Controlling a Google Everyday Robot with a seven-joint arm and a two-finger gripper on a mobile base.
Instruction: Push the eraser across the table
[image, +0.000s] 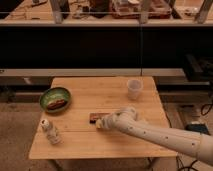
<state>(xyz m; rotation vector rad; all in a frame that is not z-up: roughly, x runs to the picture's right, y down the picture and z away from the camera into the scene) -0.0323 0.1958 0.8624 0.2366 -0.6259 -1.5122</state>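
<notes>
The eraser (96, 117) is a small dark reddish-brown block lying flat on the wooden table (100, 95), a little in front of its middle. My gripper (102, 123) is at the end of the white arm (150, 131) that reaches in from the lower right. It sits low over the table, right against the eraser's right front side. Part of the eraser is hidden behind the gripper.
A green bowl (55, 99) with food stands at the table's left. A small white bottle (50, 132) stands near the front left corner. A clear plastic cup (134, 89) stands at the back right. Dark shelving runs behind the table.
</notes>
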